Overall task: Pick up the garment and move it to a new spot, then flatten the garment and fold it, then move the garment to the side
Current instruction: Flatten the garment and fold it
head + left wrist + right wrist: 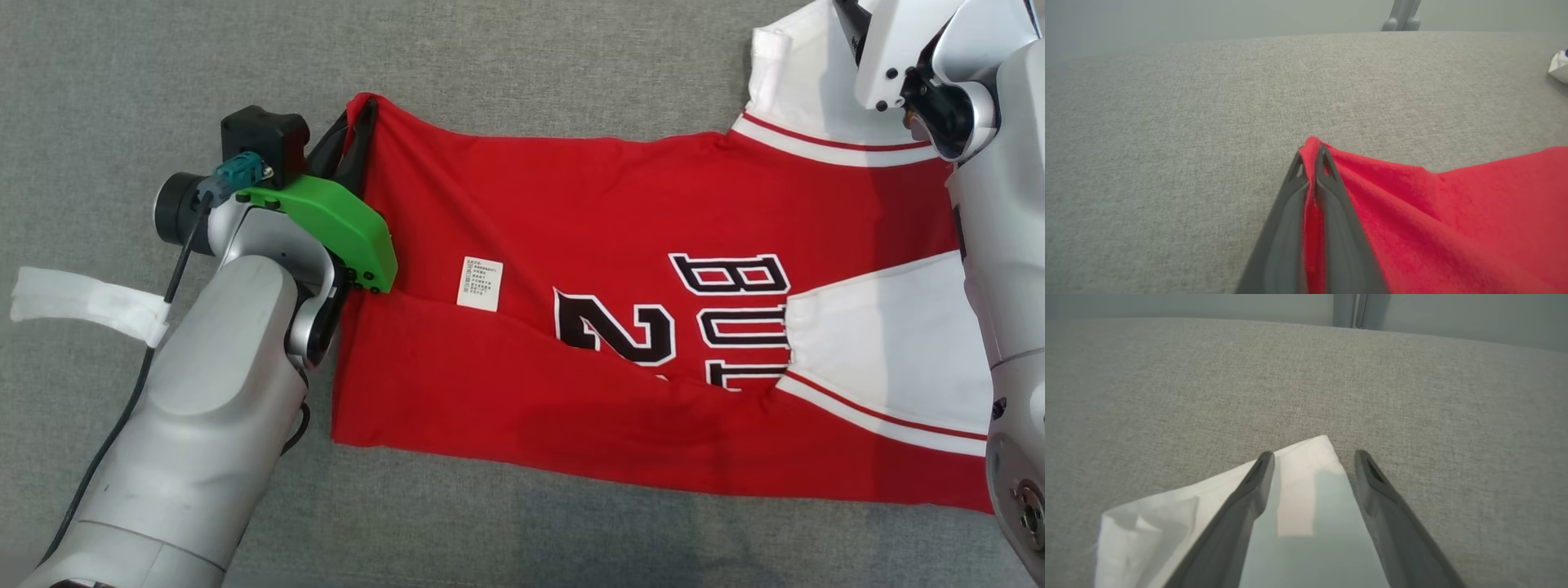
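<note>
**One corner held, the other loose**

Head view: the jersey (571, 204) lies spread on the grey surface (163, 65). My right arm is cut off at the edge.

Left wrist view: my left fingers (1331, 192) are clamped on its red corner.

Right wrist view: my right fingers (1257, 482) stand apart around the white corner. I think a pull now would drag one side only and skew the cloth.

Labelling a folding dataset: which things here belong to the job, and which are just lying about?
Job: red jersey; left claw shut on its corner; right claw open over its white part.
Lying about: white strip; white object.
</note>
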You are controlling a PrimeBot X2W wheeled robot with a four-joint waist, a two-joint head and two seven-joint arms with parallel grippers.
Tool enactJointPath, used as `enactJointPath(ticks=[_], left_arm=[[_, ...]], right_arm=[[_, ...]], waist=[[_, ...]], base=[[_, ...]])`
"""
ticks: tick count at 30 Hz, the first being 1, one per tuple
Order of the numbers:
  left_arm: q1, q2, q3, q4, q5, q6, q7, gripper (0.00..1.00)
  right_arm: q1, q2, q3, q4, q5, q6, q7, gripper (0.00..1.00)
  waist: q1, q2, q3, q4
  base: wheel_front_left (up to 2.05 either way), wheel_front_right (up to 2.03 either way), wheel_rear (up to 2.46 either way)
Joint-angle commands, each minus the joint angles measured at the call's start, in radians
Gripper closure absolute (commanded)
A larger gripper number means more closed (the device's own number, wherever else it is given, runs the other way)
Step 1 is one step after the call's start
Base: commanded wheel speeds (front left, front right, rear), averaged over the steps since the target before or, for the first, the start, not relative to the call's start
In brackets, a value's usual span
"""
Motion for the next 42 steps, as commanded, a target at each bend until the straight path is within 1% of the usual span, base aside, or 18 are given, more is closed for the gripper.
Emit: enactJointPath(ticks=[1, 6, 7, 8, 9, 11, 12, 14, 16, 17, 18, 19, 25, 26, 27, 28, 31, 42], left_arm=[[-0.02, -0.001, -0.001, 0.003, 0.007, -0.002, -0.006, 1.0], [-0.035, -0.016, -0.013, 0.02, 0.009, -0.007, -0.018, 1.0], [-0.036, -0.017, -0.014, 0.022, 0.008, -0.009, -0.018, 1.0], [-0.037, -0.018, -0.015, 0.025, 0.007, -0.01, -0.02, 1.0], [-0.039, -0.017, -0.015, 0.028, 0.006, -0.011, -0.022, 1.0], [-0.042, -0.013, -0.014, 0.033, 0.002, -0.012, -0.023, 1.0], [-0.041, -0.011, -0.014, 0.036, 0.0, -0.012, -0.024, 1.0], [-0.04, -0.005, -0.013, 0.041, -0.002, -0.012, -0.024, 1.0], [-0.038, 0.0, -0.013, 0.044, -0.004, -0.013, -0.025, 1.0], [-0.036, 0.001, -0.013, 0.044, -0.007, -0.013, -0.025, 1.0], [-0.034, 0.003, -0.012, 0.045, -0.008, -0.014, -0.025, 1.0], [-0.033, 0.004, -0.013, 0.045, -0.011, -0.015, -0.024, 1.0], [-0.029, 0.007, -0.015, 0.039, -0.018, -0.013, -0.02, 1.0], [-0.029, 0.007, -0.016, 0.038, -0.019, -0.012, -0.02, 1.0], [-0.029, 0.007, -0.016, 0.038, -0.021, -0.011, -0.02, 1.0], [-0.029, 0.007, -0.017, 0.038, -0.023, -0.01, -0.02, 1.0], [-0.027, 0.01, -0.017, 0.039, -0.024, -0.009, -0.02, 1.0], [0.004, 0.033, -0.012, 0.05, -0.037, -0.002, -0.03, 1.0]], right_arm=[[-0.013, -0.002, -0.001, 0.01, -0.004, 0.0, -0.007, 0.0], [-0.046, -0.002, -0.005, 0.114, -0.038, 0.0, -0.027, 0.0], [-0.049, -0.002, -0.006, 0.129, -0.045, 0.0, -0.03, 0.04], [-0.051, 0.0, -0.005, 0.142, -0.05, 0.0, -0.03, 0.23], [-0.055, 0.002, -0.004, 0.155, -0.052, 0.0, -0.032, 0.53], [-0.063, 0.003, -0.008, 0.178, -0.056, 0.0, -0.035, 0.72], [-0.068, 0.004, -0.009, 0.187, -0.061, 0.0, -0.038, 0.76], [-0.08, 0.005, 0.006, 0.2, -0.079, -0.001, -0.041, 0.73], [-0.084, 0.01, 0.017, 0.212, -0.086, -0.001, -0.036, 0.58], [-0.089, 0.012, 0.02, 0.217, -0.084, -0.001, -0.035, 0.34], [-0.093, 0.013, 0.026, 0.22, -0.084, -0.001, -0.035, 0.05], [-0.095, 0.012, 0.032, 0.224, -0.085, -0.001, -0.036, 0.0], [-0.091, 0.004, 0.056, 0.253, -0.081, 0.0, -0.034, 0.0], [-0.089, 0.004, 0.058, 0.257, -0.078, 0.0, -0.036, 0.18], [-0.087, 0.004, 0.062, 0.263, -0.076, 0.0, -0.035, 0.51], [-0.084, 0.005, 0.066, 0.267, -0.075, 0.0, -0.037, 0.67], [-0.082, 0.01, 0.079, 0.278, -0.069, 0.0, -0.04, 1.0], [-0.086, 0.028, 0.129, 0.266, -0.028, -0.001, -0.102, 1.0]], waist=[[-0.0001, 0.0, 0.026, 0.029], [-0.0001, 0.0, 0.03, 0.041], [-0.0001, 0.0, 0.03, 0.041], [-0.0001, 0.0, 0.03, 0.042], [-0.0001, 0.0, 0.031, 0.041], [-0.0001, 0.0, 0.031, 0.037], [-0.0001, 0.0, 0.031, 0.034], [-0.0001, 0.0, 0.029, 0.026], [-0.0001, 0.0, 0.026, 0.019], [-0.0001, 0.0, 0.024, 0.016], [-0.0001, 0.0, 0.022, 0.013], [-0.0001, 0.0, 0.021, 0.011], [-0.0001, 0.0, 0.023, 0.008], [-0.0001, 0.0, 0.024, 0.008], [-0.0001, 0.0, 0.025, 0.009], [-0.0001, 0.0, 0.025, 0.01], [-0.0001, 0.0, 0.024, 0.009], [-0.0001, 0.0, -0.016, -0.021]], base=[[0.0, 0.0, 0.0], [0.0, 0.0, 0.0], [0.0, 0.0, 0.0], [0.0, 0.0, 0.0], [0.0, 0.0, 0.0], [0.0, 0.0, 0.0], [0.0, 0.0, 0.0], [0.0, 0.0, 0.0], [0.0, 0.0, 0.0], [0.0, 0.0, 0.0], [0.0, 0.0, 0.0], [0.0, 0.0, 0.0], [0.0, 0.0, 0.0], [0.0, 0.0, 0.0], [0.0, 0.0, 0.0], [0.0, 0.0, 0.0], [0.0, 0.0, 0.0], [0.0, 0.0, 0.0]])
